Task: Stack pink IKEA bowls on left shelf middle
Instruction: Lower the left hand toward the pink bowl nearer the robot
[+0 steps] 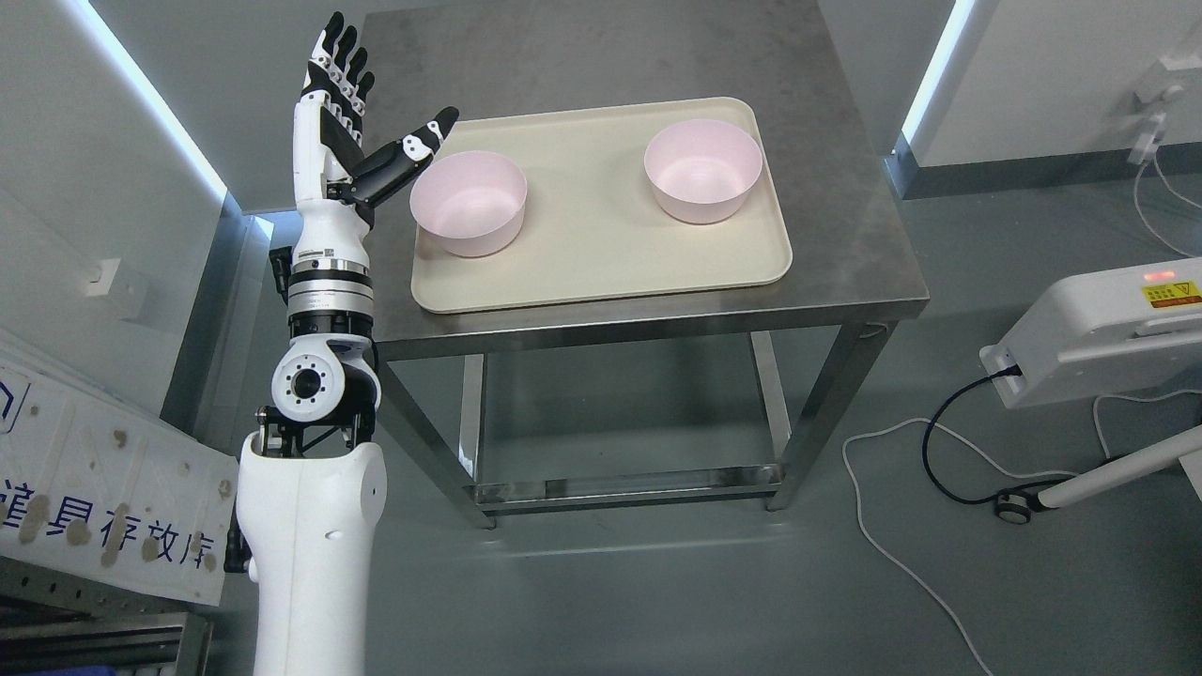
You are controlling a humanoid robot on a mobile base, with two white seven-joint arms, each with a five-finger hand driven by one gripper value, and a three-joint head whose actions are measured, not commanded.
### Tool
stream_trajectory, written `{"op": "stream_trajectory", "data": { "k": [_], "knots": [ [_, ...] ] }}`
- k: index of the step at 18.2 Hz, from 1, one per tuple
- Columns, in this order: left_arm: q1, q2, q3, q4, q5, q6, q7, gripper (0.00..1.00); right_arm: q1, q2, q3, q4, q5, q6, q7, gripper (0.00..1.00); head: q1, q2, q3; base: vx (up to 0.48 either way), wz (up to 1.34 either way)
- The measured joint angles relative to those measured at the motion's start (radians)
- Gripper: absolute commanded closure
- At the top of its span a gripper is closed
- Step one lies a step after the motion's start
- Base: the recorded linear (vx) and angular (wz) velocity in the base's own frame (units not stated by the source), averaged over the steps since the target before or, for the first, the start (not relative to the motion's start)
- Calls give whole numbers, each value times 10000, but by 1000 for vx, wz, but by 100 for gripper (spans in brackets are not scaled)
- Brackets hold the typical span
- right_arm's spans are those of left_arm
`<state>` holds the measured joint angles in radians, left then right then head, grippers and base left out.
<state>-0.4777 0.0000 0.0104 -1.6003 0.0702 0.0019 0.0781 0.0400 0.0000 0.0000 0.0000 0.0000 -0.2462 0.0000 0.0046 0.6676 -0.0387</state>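
— Where did the camera sit?

— On the robot's head, high up, looking steeply down and forward at the worktop and the floor beneath it.

— How near was it?

— Fairly near: the whole worktop fitted in the upper half, with the left arm rising close at the lower left.

— Any second view?

— No, only this one, so nothing was shared.

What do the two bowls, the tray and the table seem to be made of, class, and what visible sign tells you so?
Left bowl and right bowl: probably plastic, matte pale pink, smooth and even, no glaze shine.
Tray: likely plastic or melamine, cream, dull, with a rounded moulded rim.
Table: metal, seemingly brushed stainless steel; grey mottled top, reflective legs.
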Motion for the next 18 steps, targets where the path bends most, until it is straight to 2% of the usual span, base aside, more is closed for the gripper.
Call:
{"op": "stream_trajectory", "data": {
  "k": [7, 11, 15, 18],
  "knots": [
    [-260, 0, -51, 6, -30, -3, -30, 0, 0, 0, 0, 0, 0, 0, 0, 0, 0, 0, 0, 0, 0],
    [-562, 6, -68, 68, -44, 376, -165, 0, -1, 0, 0, 0, 0, 0, 0, 0, 0, 0, 0, 0, 0],
    [-866, 353, -82, 378, -139, 585, -2129, 0, -3, 0, 0, 0, 0, 1, 0, 0, 0, 0, 0, 0, 0],
    [-994, 741, -87, 735, -636, 677, -3087, 2, -3, 0, 0, 0, 0, 2, 0, 0, 0, 0, 0, 0, 0]
  ]
}}
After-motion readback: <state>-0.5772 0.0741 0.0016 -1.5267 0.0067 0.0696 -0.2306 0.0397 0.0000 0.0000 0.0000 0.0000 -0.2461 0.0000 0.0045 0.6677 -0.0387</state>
